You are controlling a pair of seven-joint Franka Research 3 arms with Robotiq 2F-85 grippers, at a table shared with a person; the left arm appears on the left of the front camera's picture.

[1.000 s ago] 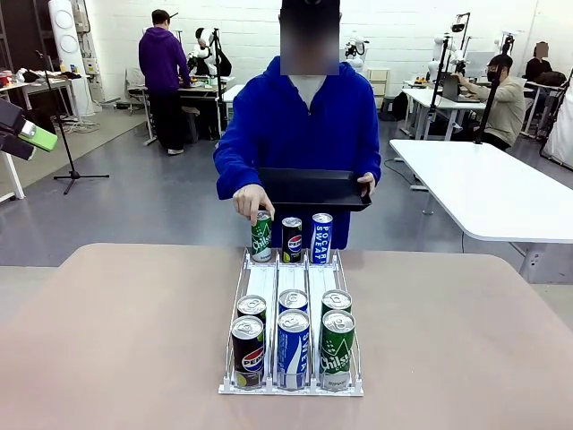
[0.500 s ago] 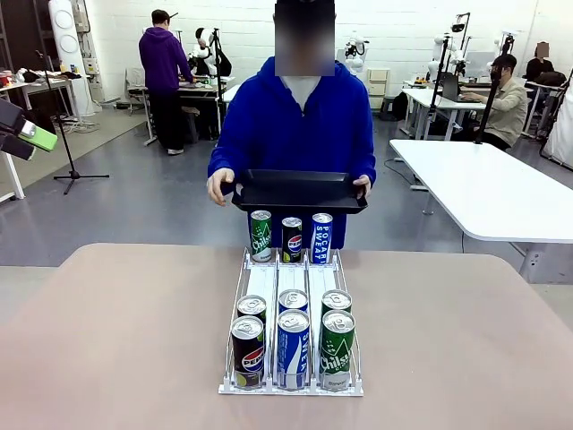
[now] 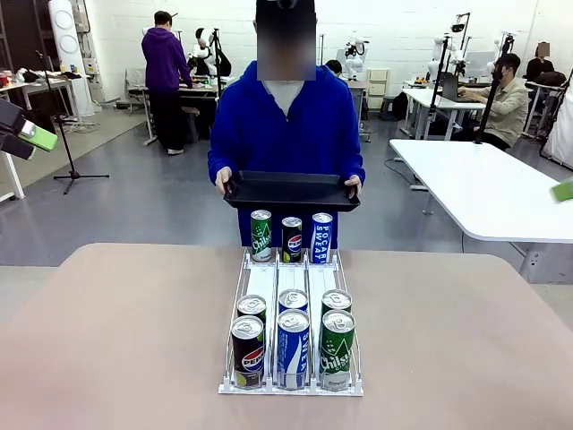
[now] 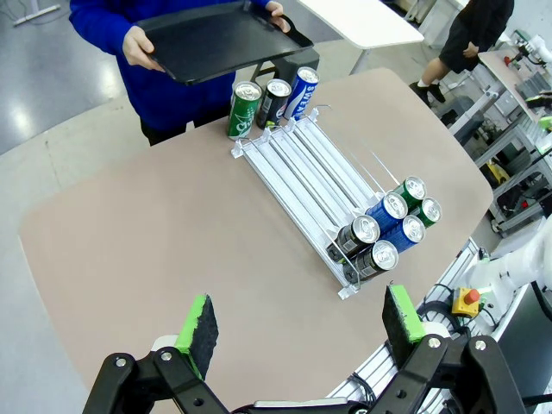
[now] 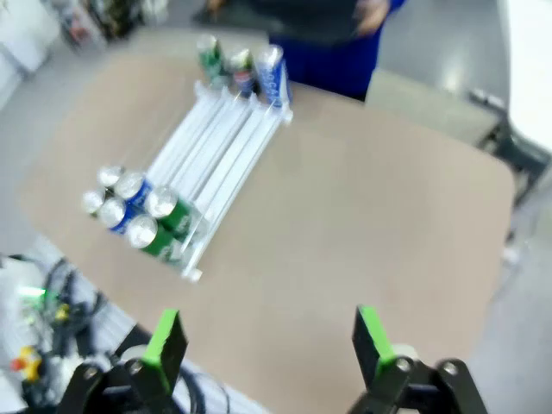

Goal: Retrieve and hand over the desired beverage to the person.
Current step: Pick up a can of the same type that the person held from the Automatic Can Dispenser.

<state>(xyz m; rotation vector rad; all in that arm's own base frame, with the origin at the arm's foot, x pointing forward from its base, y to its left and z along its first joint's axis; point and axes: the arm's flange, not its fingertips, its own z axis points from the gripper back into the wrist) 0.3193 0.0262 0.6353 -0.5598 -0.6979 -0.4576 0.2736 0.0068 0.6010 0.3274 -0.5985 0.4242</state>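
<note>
The person point(image 3: 286, 125), in a blue hoodie, stands at the far side of the table and holds a black tray point(image 3: 291, 190) with both hands. A white rack point(image 3: 277, 279) holds a green can point(image 3: 260, 236), a black Pepsi can point(image 3: 292, 239) and a blue Pocari Sweat can point(image 3: 321, 237) at its far end. Several more cans point(image 3: 293, 345) stand at its near end. My left gripper point(image 4: 300, 319) hangs open high above the table, to the left of the rack point(image 4: 302, 159). My right gripper point(image 5: 267, 336) is also open and empty, high on the right of the rack point(image 5: 228, 142).
The tan table point(image 3: 116, 340) spreads wide on both sides of the rack. A white table point(image 3: 483, 188) stands at the back right. Other people work at desks far behind. The right wrist view is blurred.
The person took a hand off the green can at the far end and now holds the tray with both hands, a little farther left. A green pad of my right gripper has appeared at the right edge.
</note>
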